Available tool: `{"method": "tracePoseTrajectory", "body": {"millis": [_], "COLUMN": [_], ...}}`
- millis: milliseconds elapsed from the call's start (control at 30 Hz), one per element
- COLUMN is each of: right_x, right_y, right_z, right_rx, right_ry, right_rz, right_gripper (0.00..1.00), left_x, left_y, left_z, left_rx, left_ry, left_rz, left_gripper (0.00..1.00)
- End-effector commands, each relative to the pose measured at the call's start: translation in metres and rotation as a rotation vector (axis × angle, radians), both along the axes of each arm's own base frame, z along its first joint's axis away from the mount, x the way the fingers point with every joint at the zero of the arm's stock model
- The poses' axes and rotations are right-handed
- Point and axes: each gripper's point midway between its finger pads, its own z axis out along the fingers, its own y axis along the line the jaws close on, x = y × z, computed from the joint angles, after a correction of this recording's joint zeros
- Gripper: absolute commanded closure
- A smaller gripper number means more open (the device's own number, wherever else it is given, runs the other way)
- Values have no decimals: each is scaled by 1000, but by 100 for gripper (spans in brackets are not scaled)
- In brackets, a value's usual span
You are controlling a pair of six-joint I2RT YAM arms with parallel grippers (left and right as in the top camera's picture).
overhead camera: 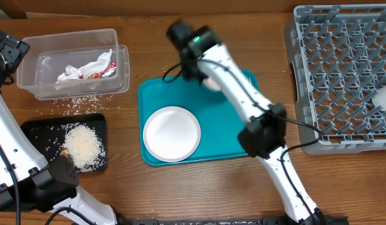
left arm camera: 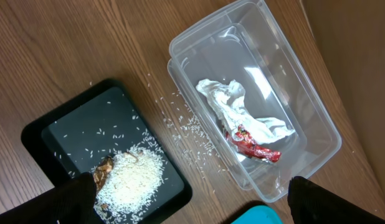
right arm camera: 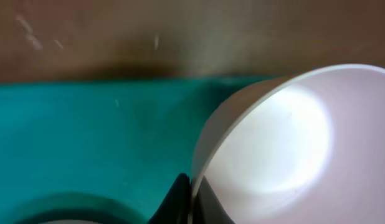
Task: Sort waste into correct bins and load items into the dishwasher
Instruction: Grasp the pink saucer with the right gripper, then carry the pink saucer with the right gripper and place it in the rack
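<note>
The right arm (overhead camera: 240,94) runs from bottom right diagonally up-left to the upper middle of the frame, with a dark joint at centre right. The right gripper (right arm camera: 191,199) pinches the rim of the pale small bowl (right arm camera: 273,143). The left arm (overhead camera: 12,156) rises along the left edge, and the left gripper (left arm camera: 191,186) hangs with fingers (left arm camera: 74,199) spread wide.

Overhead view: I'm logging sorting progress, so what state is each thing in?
clear tub, open, holding napkin and wrapper
black tray, holding rice pile
plate, empty, on teal tray
pale bowl, tilted, pinched by right tool
left tool, open, empty
dish rack, one white item at right edge
</note>
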Motion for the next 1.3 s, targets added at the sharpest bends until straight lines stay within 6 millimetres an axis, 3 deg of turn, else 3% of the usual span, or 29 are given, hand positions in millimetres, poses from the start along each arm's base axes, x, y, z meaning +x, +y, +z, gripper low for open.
{"method": "tracePoseTrajectory", "body": {"millis": [0, 67, 133, 200, 300, 433, 567, 767, 933, 1100, 1267], "right_x": [40, 52, 59, 62, 63, 78, 95, 111, 112, 105, 89], "right_y": [-78, -140, -199, -272, -360, -444, -492, -558, -578, -576, -602], "right_z": [153, 206, 239, 263, 268, 255, 236, 159, 115, 97, 66], "right_rx": [150, 166, 164, 156, 224, 407, 604, 642, 691, 843, 907], "right_ry": [-332, -472, -574, -661, -698, -739, -795, -795, -794, -845, -836], "right_rz": [-130, -206, -295, -423, -543, -503, -375, -384, -378, -237, -356], "right_gripper": [96, 96, 96, 96, 96, 96, 96, 96, 96, 96, 96], "left_x": [1, 1, 1, 1, 1, 1, 1, 1, 1, 1, 1], "left_y": [-1, -1, -1, -1, -1, -1, -1, -1, -1, -1, -1], "left_z": [0, 0, 0, 0, 0, 0, 0, 0, 0, 0, 0], "left_rx": [6, 6, 6, 6, 6, 6, 6, 6, 6, 6, 6], "left_ry": [1, 2, 2, 1, 1, 1, 1, 2, 1, 1, 1], "left_rz": [3, 3, 3, 3, 3, 3, 3, 3, 3, 3, 3], "left_gripper": [0, 0, 0, 0, 0, 0, 0, 0, 0, 0, 0]}}
